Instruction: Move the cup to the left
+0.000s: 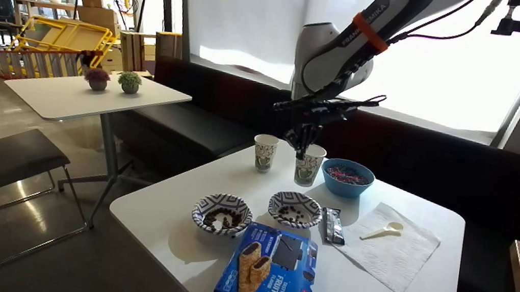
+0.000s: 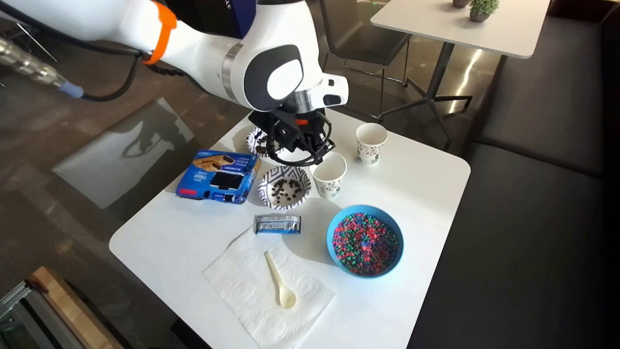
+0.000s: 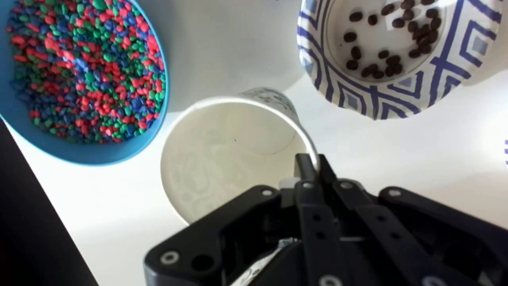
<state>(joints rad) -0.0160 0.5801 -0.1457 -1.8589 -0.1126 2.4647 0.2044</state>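
Two white paper cups with a leafy print are at the table. One cup (image 1: pixel 308 167) is beside the blue bowl and also shows in an exterior view (image 2: pixel 330 178). In the wrist view this cup (image 3: pixel 222 155) is seen from above, and its inside looks empty. My gripper (image 3: pixel 313 163) is shut on its rim, one finger inside and one outside. The gripper also shows in an exterior view (image 1: pixel 301 149). The cup is roughly upright; I cannot tell whether its base touches the table. The second cup (image 1: pixel 265 153) stands apart, also in an exterior view (image 2: pixel 370 145).
A blue bowl (image 2: pixel 334 232) of coloured bits stands close to the held cup. Two patterned bowls (image 1: pixel 293 220) (image 1: pixel 220 227) with dark beans, a blue box (image 1: pixel 266 276), a wrapped bar (image 1: pixel 333 225) and a spoon (image 1: pixel 384 231) on a paper towel (image 1: pixel 407 261) lie on the table.
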